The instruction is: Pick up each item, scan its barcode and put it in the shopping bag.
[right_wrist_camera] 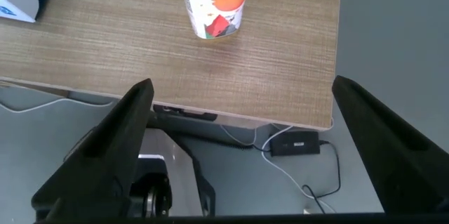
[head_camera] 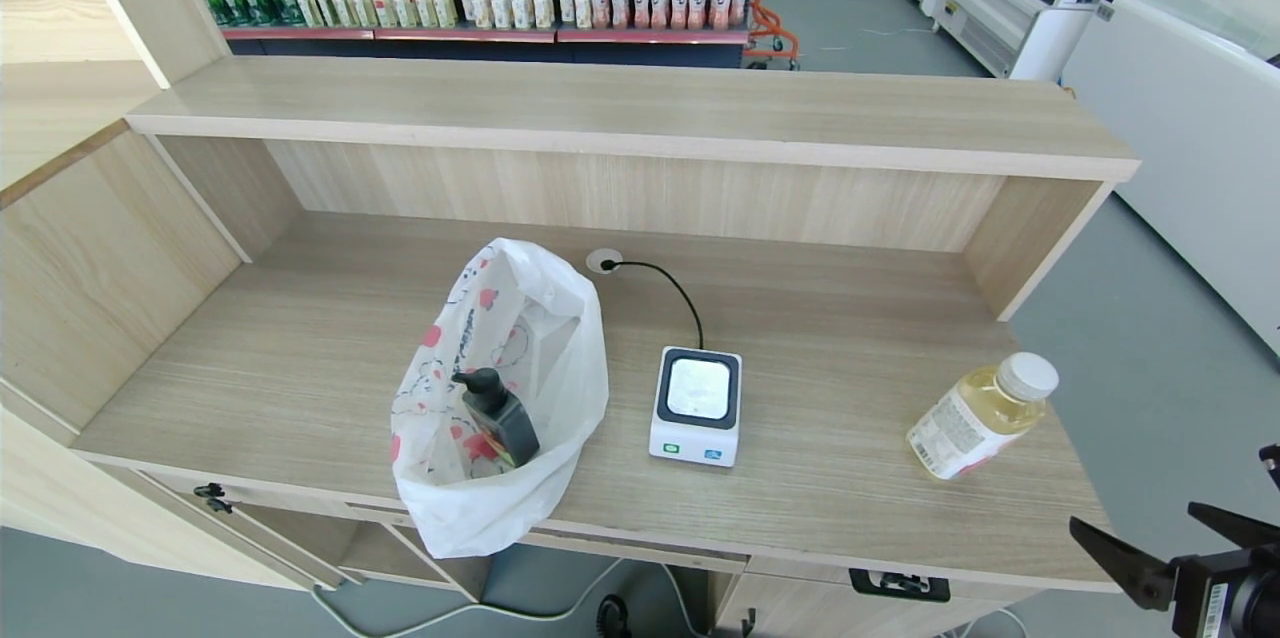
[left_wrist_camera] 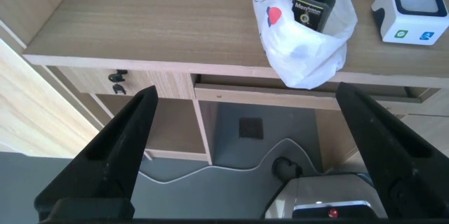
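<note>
A white shopping bag (head_camera: 560,358) with red prints stands open on the wooden counter (head_camera: 300,358), left of centre. A black pump bottle (head_camera: 500,413) leans inside it. The white barcode scanner (head_camera: 698,405) sits just right of the bag. A bottle of yellow liquid (head_camera: 980,418) with a white cap stands near the counter's right end. My right gripper (head_camera: 1175,543) is open, low and in front of the counter's right corner, with the bottle (right_wrist_camera: 212,3) ahead of it. My left gripper (left_wrist_camera: 247,92) is open in front of the counter's front edge, facing the bag (left_wrist_camera: 302,48).
A black cable (head_camera: 670,288) runs from the scanner to a grommet at the back. A raised shelf (head_camera: 620,118) and side panels close in the counter. A keyed drawer (left_wrist_camera: 119,80) sits below its front edge. Freezers (head_camera: 1180,88) stand at the right.
</note>
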Available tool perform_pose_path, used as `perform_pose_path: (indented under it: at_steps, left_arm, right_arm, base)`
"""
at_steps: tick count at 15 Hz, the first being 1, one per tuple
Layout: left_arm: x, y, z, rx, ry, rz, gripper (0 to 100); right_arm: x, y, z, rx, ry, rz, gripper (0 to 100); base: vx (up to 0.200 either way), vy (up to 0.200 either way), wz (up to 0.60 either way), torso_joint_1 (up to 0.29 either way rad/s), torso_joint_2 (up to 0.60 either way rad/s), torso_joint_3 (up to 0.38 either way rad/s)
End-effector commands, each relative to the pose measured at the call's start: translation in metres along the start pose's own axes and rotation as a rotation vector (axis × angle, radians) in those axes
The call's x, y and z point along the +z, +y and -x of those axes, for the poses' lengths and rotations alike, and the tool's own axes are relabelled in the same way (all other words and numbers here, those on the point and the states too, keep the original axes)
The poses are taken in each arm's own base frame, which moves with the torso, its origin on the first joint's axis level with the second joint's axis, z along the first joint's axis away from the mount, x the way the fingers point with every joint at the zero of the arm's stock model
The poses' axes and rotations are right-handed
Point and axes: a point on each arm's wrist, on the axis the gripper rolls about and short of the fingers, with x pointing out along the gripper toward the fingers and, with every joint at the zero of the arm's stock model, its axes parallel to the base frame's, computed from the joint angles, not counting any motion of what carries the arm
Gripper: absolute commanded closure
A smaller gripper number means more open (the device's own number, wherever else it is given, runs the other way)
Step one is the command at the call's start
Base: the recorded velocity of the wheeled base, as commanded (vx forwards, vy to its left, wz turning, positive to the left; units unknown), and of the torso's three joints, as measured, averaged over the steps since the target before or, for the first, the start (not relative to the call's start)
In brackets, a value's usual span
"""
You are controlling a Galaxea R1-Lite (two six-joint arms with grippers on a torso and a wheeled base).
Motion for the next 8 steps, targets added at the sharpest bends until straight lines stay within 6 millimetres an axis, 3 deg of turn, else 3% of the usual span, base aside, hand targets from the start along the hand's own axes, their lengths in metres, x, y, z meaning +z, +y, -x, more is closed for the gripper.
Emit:
perform_pose_path:
  at_steps: [1,8]
  left_arm:
    - [0.0000,0.0000,0.0000,0.000,0.000,0.000,0]
    - [0.0000,0.0000,0.0000,0.000,0.000,0.003,0]
  right_arm:
    - [-0.0008,-0.0001,-0.0001,-0.002,0.004,-0.004,0]
    - [-0.0035,-0.0001,0.0013,-0.006,0.011,-0.005,0]
  base:
    - [0.000,0.000,0.00,0.000,0.00,0.000]
    - [0.000,0.000,0.00,0.000,0.00,0.000]
